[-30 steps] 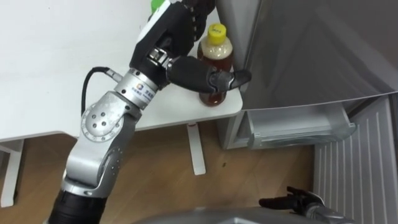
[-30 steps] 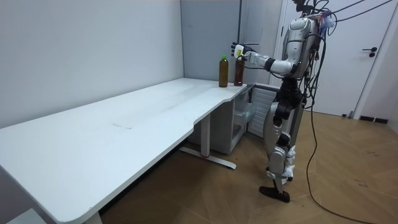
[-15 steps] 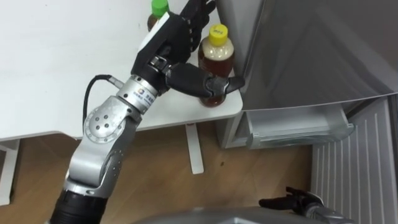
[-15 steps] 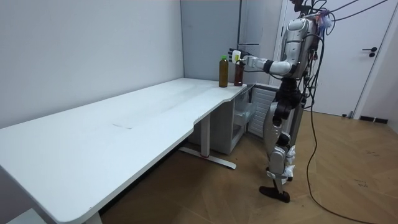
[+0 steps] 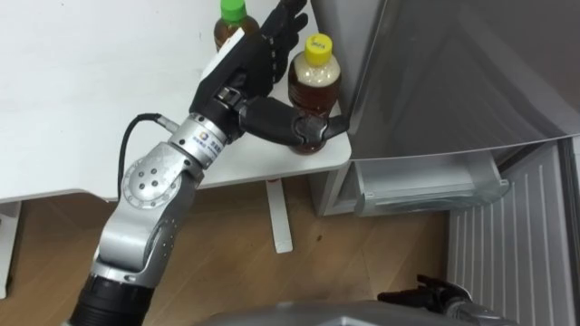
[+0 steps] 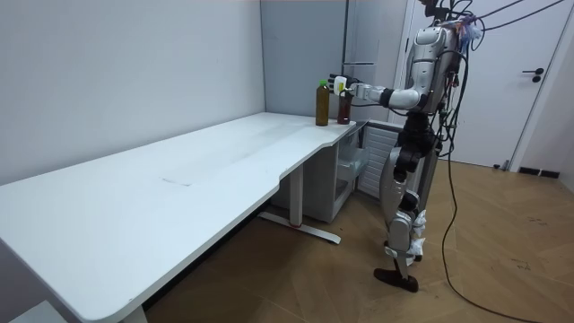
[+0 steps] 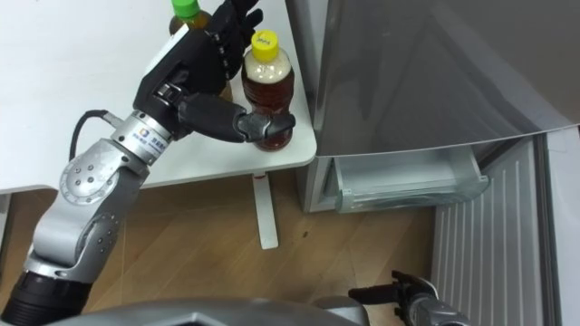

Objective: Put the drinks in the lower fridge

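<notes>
I am holding my left hand (image 5: 245,77) up against the bottle (image 5: 317,89) with the yellow cap. The thumb (image 5: 283,119) is lying across the bottle's lower front and the fingers are standing straight beside and behind it, so the hand is not yet clenched. The bottle is standing upright at the corner of the worktop (image 5: 91,100), just beside the fridge (image 5: 435,81). A green-capped bottle (image 5: 232,20) is standing behind my hand.

I am judging the bottle to be clear plastic, full of brown drink. That should make it fairly heavy for its size, stiff enough to squeeze, and smooth enough to be slippery. I am expecting the best hold around the wide lower body, below the shoulder, and not at the cap or the narrow neck.

I am finding no label or writing on either bottle that I can read.

The fridge's lower drawer (image 5: 426,186) is standing open below the worktop's level. My right hand (image 5: 426,292) is hanging low near it, and I cannot tell its state.
</notes>
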Robot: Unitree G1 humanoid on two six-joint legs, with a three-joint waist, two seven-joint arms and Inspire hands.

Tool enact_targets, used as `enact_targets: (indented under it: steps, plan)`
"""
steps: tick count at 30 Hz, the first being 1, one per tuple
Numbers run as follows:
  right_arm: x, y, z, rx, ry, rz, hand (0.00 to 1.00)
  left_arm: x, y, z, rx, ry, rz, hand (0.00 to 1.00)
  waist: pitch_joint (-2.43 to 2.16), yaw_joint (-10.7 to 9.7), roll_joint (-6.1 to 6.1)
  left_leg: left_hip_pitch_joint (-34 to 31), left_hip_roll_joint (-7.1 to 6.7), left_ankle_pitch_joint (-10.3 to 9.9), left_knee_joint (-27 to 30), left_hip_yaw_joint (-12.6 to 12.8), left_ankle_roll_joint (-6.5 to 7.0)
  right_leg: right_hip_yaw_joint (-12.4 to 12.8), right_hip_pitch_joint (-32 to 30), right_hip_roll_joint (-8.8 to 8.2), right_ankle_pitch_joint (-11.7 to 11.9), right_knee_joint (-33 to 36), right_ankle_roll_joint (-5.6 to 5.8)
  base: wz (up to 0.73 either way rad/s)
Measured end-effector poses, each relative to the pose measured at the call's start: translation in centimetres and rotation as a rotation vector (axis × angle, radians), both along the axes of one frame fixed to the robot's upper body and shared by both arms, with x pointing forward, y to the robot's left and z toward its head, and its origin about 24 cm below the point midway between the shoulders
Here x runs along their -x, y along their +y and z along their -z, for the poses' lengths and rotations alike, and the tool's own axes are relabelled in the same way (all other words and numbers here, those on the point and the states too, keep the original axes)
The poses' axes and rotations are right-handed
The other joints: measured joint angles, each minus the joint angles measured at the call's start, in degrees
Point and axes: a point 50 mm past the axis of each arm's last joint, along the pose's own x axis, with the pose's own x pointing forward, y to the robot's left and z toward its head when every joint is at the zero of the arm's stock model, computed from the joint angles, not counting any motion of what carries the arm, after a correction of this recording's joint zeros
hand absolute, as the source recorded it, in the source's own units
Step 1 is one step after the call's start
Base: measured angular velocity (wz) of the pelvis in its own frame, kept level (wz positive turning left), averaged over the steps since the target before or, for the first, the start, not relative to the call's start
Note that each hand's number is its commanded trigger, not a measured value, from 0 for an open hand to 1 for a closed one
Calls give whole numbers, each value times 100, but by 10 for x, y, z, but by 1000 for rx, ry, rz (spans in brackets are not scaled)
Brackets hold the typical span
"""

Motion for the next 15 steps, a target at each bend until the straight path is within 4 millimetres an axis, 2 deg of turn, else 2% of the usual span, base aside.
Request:
enact_targets:
  steps: [15]
  plan:
    - [0,0,0,0,-1,-2,0,0,1,2,-3,10,-3,0,6,1,13,-13,4,0,-19,40,0,41,-34,3,0,0,0,-1]
